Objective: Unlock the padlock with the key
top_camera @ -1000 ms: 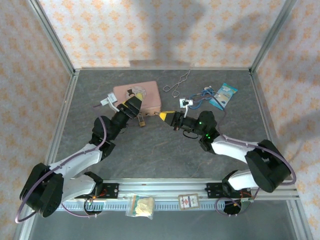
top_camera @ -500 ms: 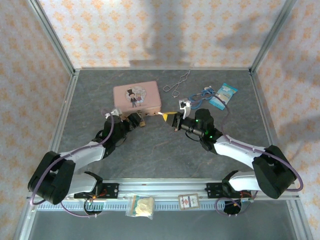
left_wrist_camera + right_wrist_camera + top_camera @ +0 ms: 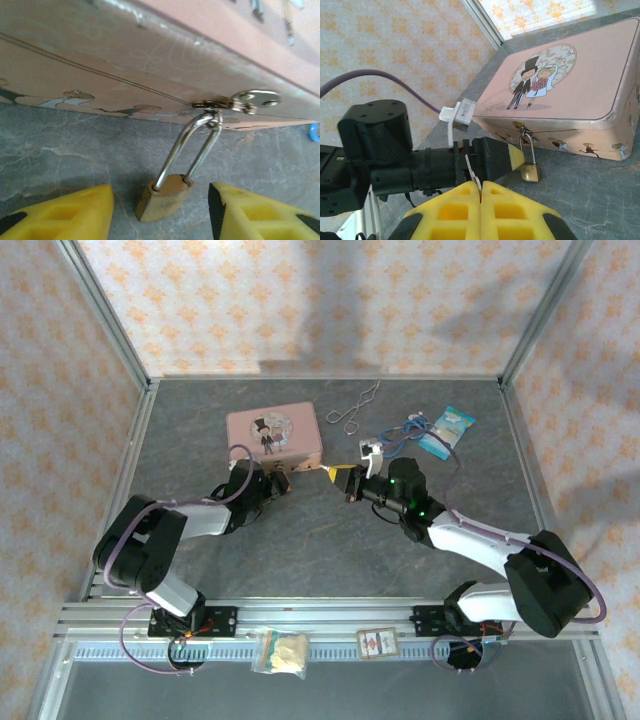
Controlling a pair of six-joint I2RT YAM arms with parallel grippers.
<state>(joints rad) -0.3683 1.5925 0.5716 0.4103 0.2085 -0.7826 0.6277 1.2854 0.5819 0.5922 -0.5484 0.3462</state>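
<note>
the left gripper [image 3: 160, 201] stands spread, the padlock [image 3: 164, 196] between its fingers and touching neither, hanging from the hasp [image 3: 235, 103] of the pink tin [image 3: 150, 55]. if one finger meets the loose body first, it may swing away from the right gripper [image 3: 480, 189], pressed together on what looks like the key [image 3: 471, 171]. the keyhole is hidden, and only the head of the key is buried.
</note>
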